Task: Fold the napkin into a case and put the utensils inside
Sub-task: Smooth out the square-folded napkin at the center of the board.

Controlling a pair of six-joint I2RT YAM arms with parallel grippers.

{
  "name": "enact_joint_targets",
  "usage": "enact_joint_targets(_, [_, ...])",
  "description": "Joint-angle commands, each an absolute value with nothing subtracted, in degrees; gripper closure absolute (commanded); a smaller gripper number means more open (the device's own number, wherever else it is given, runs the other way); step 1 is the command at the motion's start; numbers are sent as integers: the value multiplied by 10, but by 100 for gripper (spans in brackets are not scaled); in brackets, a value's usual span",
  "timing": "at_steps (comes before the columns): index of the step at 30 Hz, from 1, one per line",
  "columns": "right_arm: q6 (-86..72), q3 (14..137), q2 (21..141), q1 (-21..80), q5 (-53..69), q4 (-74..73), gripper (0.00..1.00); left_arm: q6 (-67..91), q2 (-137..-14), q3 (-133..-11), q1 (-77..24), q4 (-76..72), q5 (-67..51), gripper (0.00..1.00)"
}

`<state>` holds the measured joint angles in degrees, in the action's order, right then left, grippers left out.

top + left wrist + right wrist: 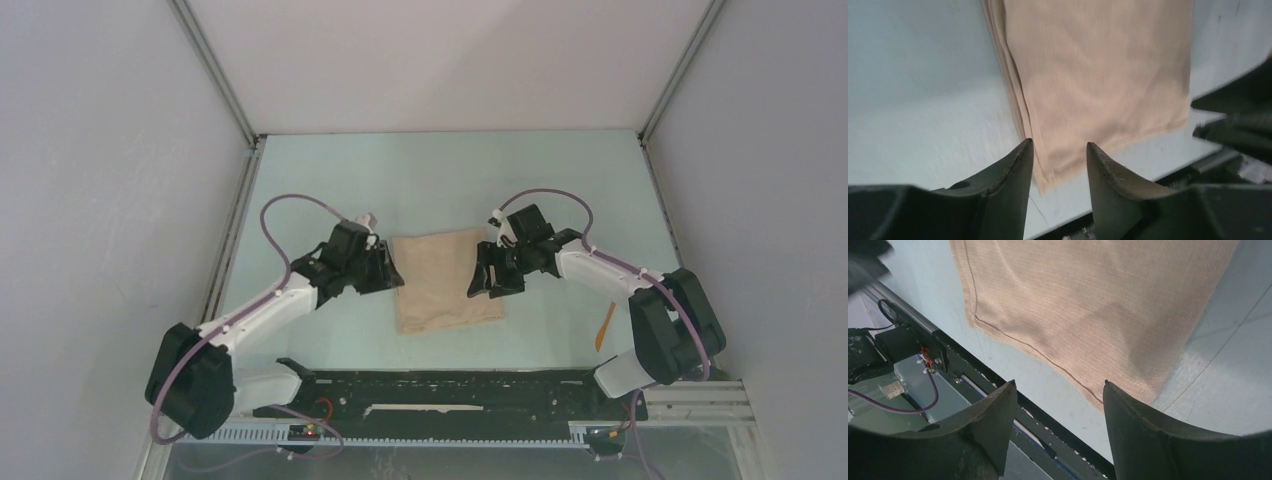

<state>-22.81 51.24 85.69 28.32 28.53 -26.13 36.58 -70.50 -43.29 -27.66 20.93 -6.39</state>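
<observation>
Napkin: the soft beige-tan woven cloth napkin (446, 280) lies flat in the middle of the pale green tabletop (330, 180), folded into an upright rectangle. The left wrist view shows stacked layers along one long edge, and the right wrist view shows a stitched hem line near its border.
Left tool: the black two-finger left tool (1058, 147) sits at the napkin's left edge. Its fingers stand parted by a moderate gap, and a corner of the cloth shows just beyond that gap. Nothing is clamped between them. Whether the tips touch the cloth cannot be told.
Right tool: the black two-finger right tool (1060, 385) sits at the napkin's right edge. Its fingers are spread wide, with a corner of the cloth beyond the gap. It holds nothing.
Utensil: a thin orange-brown pointed stick (605, 325) lies on the tabletop, well to the right of the napkin and just beside the right arm's lower link. Whether it is one stick or two cannot be told.
Rail: a black slotted rail (450, 385) runs along the tabletop's near edge between the arm bases.
</observation>
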Motion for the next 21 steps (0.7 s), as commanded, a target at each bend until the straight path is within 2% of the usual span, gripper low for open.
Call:
enact_joint_targets(1, [-241, 491, 844, 275, 304, -230, 29, 450, -637, -350, -319, 235, -101, 59])
enact_joint_targets(2, [-242, 487, 843, 275, 306, -227, 29, 475, -621, -339, -327, 235, -99, 70])
enact_joint_targets(3, [-242, 484, 842, 275, 309, -224, 29, 506, -609, -323, -335, 234, -101, 76])
enact_joint_targets(5, [-240, 484, 845, 274, 311, -222, 29, 549, -600, -308, -352, 224, -104, 80])
enact_joint_targets(10, [-242, 484, 840, 273, 312, -221, 29, 594, -622, -299, -384, 219, -94, 75])
enact_joint_targets(21, [-238, 479, 825, 273, 310, -226, 29, 585, -701, -310, -401, 174, -90, 71])
